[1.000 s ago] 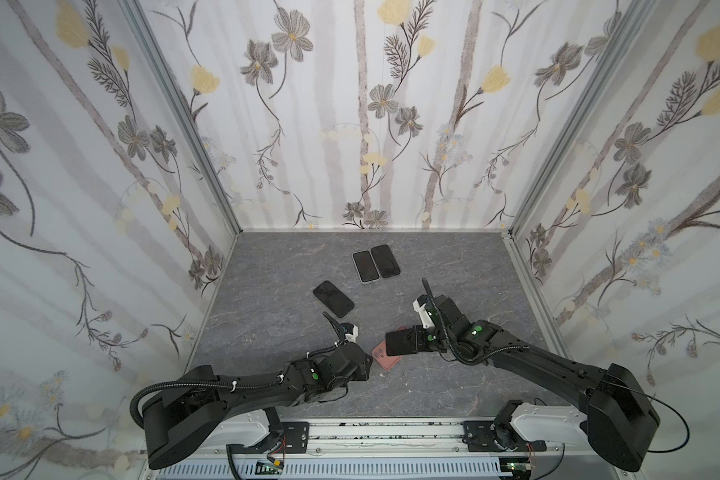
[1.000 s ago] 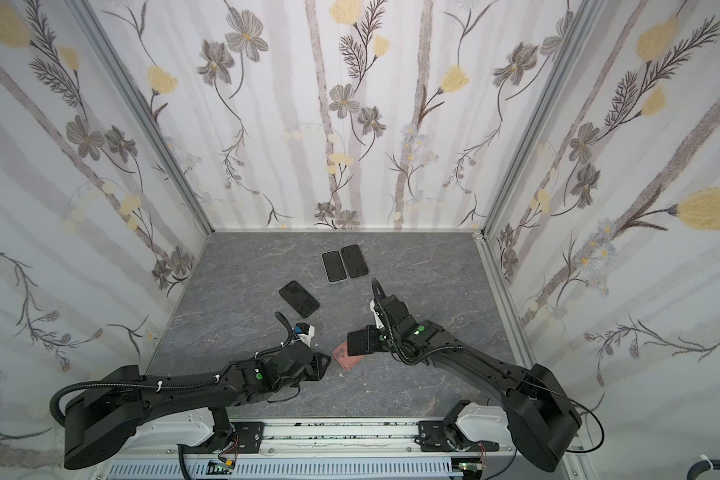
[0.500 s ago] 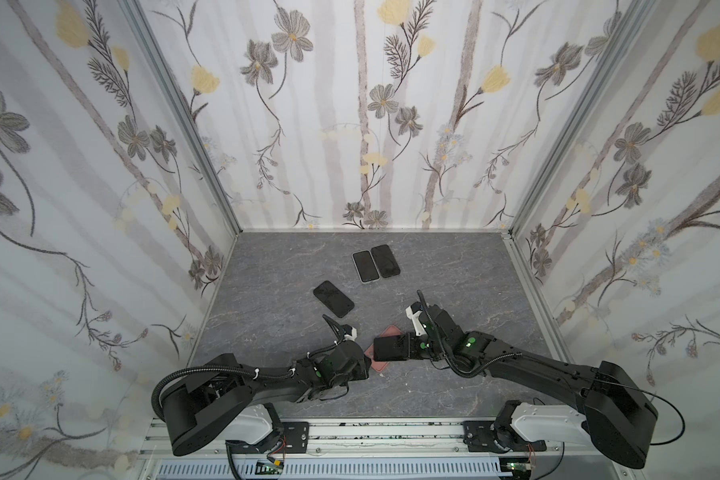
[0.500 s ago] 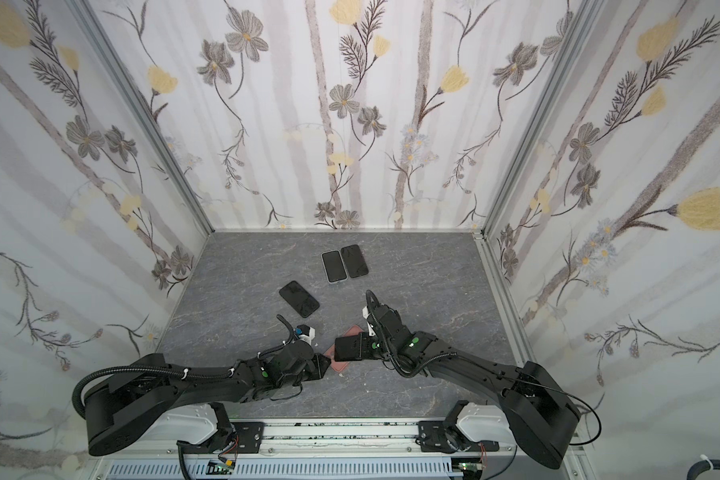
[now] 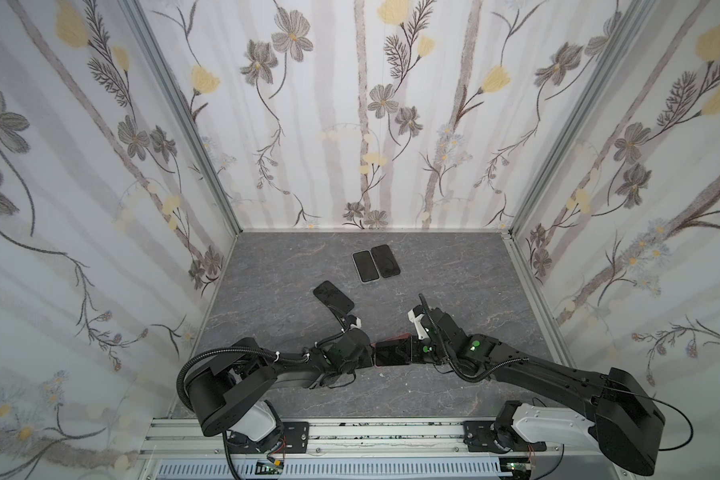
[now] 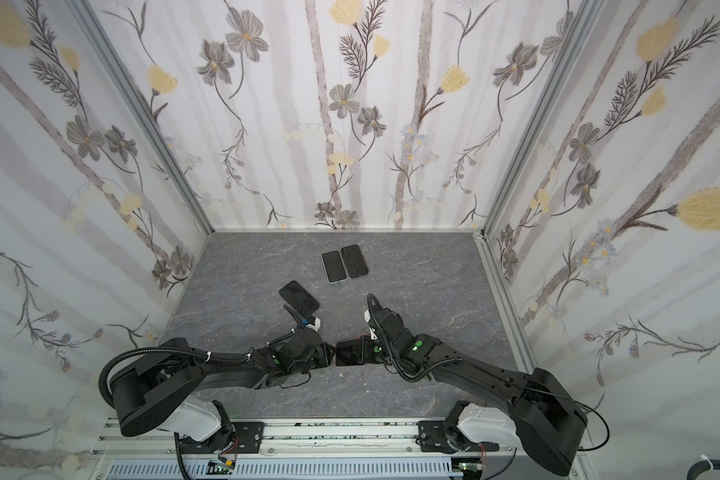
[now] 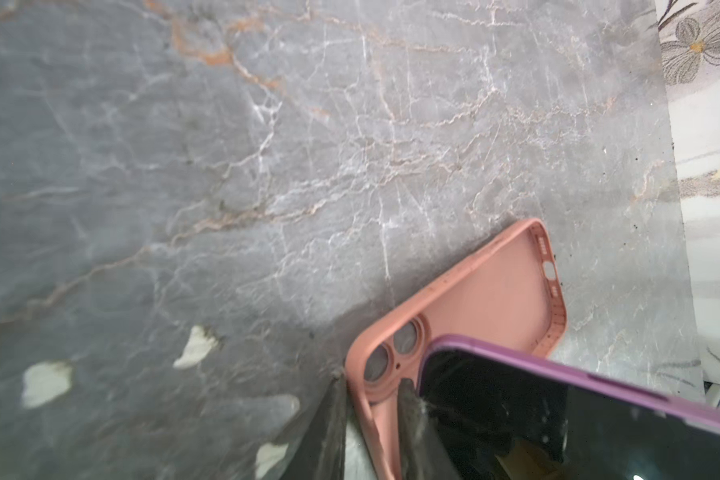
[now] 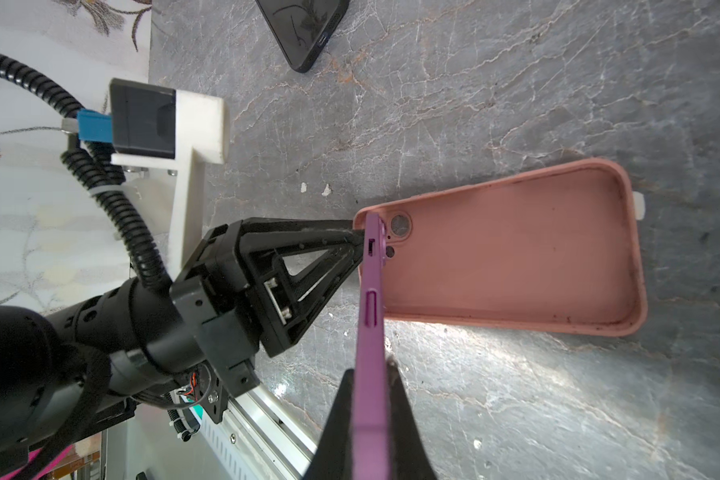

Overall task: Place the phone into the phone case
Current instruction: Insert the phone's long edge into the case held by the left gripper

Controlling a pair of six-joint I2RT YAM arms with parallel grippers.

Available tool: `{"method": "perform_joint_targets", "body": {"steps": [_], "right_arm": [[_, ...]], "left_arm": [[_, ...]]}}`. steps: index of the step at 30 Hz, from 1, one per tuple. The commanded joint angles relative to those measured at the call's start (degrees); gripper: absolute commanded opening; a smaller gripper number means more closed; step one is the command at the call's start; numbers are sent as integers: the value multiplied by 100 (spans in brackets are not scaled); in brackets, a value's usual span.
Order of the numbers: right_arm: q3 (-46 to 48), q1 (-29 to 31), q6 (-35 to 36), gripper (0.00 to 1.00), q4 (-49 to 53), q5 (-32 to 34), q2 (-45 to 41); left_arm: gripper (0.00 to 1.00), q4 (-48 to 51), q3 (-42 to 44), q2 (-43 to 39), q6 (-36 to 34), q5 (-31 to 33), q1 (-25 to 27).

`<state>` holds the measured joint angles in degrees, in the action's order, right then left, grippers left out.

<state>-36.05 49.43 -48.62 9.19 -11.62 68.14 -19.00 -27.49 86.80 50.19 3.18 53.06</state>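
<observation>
One second on, phone (image 5: pixel 391 354) has swung over case (image 8: pixel 516 253), lower centre in both top views; right jaws pinch phone edgewise; left jaws clamp case's camera corner; seating next.

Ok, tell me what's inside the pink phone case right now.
The pink silicone phone case shows a bare floor. The purple-edged phone in the right claw overlaps its camera-hole end, hiding part of it.
</observation>
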Motion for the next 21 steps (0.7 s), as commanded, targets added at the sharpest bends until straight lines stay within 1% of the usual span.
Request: {"method": "perform_joint_targets", "body": {"steps": [1,5,6,7,9,14,21], "right_arm": [[77,-17,-78,0,-117,-15,-81],[230,-187,-34,0,-236,-245,-20],[282,-204,-25,0,-291,-301,-11],[358,-393,-27,0,-362,-374,-11],[528,-568,-47,0,-578,-529,-4],[791,-927,-26,0,-990,-1040,204],[828,-1007,0,0,-1137,-1385,408]], "left_arm": [[26,6,-113,93,-148,-39,-32],[32,16,-149,26,-156,-214,-32],[32,-10,-118,-16,-128,-255,-32],[32,-68,-61,-47,-88,-311,-32],[33,-191,34,-81,10,-456,-32],[34,-361,59,162,93,-882,-24],[34,-513,-92,440,118,-1019,-23]]}}
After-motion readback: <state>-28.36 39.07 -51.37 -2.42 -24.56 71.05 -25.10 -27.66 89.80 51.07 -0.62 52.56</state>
